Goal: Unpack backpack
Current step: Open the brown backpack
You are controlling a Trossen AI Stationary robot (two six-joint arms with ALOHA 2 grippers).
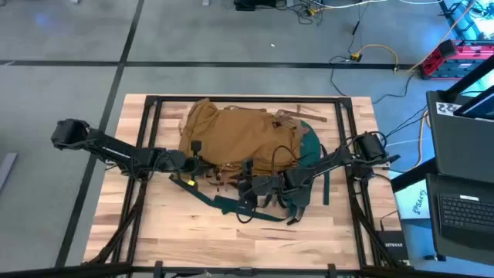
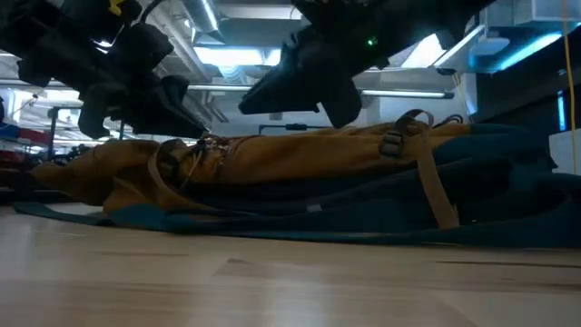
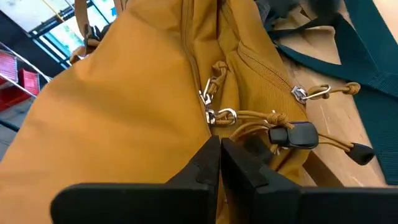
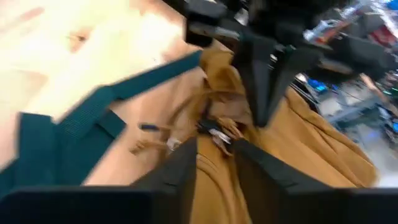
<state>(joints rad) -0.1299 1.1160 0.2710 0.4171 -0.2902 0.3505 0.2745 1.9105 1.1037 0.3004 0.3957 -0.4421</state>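
The tan-brown backpack point(image 1: 231, 135) lies flat on the wooden table, its dark teal base point(image 1: 309, 154) toward the right and its teal straps point(image 1: 231, 207) spread on the wood in front. My left gripper point(image 1: 205, 165) comes from the left. It is shut, its tips point(image 3: 219, 144) just short of the metal zipper pulls point(image 3: 214, 116) and their tan cords. My right gripper point(image 1: 242, 187) comes from the right. It is open point(image 4: 214, 155) over the tan fabric point(image 4: 311, 155) beside the same zipper pulls point(image 4: 214, 132), facing the left gripper. My left gripper points its shut fingers down at a slant onto the tan fabric point(image 3: 186, 134) beside the zipper pulls. I cannot tell whether they touch the fabric or a cord. My right gripper's fingers stand over the fabric, with nothing seen between them.
A black frame rail point(image 1: 147, 154) runs along each side of the table. Bare wood point(image 1: 185, 232) lies toward the near edge. A laptop point(image 1: 463, 208) and cables sit off the table at the right.
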